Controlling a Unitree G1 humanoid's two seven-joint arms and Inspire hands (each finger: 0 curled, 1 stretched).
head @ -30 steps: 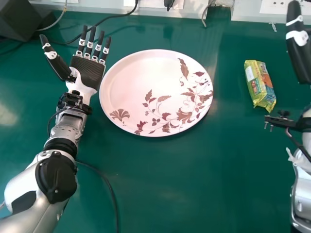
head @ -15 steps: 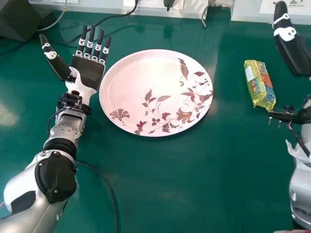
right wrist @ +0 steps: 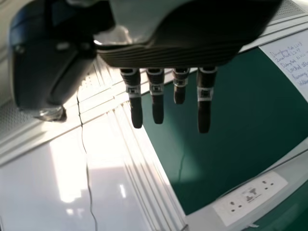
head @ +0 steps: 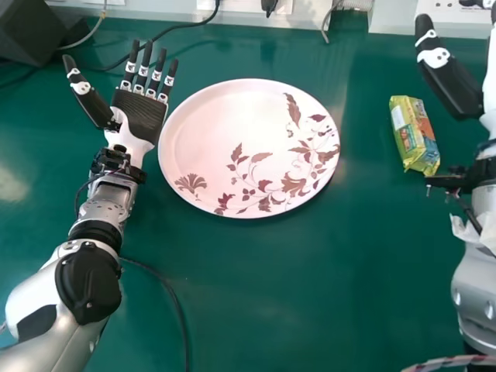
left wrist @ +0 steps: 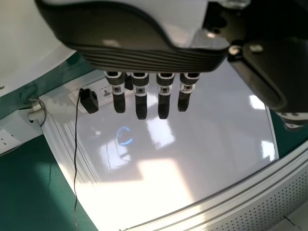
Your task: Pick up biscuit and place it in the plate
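Right hand (head: 456, 87) neared yellow biscuit packet (head: 416, 138).

Camera setup: one head, two wrist.
Head view: forward, steeply down at table (head: 232, 294), farthest back. Left wrist view: close at left hand (head: 141, 116), facing past its fingers (left wrist: 140, 103) to white board (left wrist: 216, 144). Right wrist view: close at right hand (head: 451, 84), likewise outward. Overlap: plate (head: 225, 116), head/left wrist; white board, both wrists.

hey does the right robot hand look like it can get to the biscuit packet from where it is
Probably yes. The right robot hand appears open and empty, close to the yellow biscuit packet, and nothing visible stands between them. The plate lies on the packet's far side.
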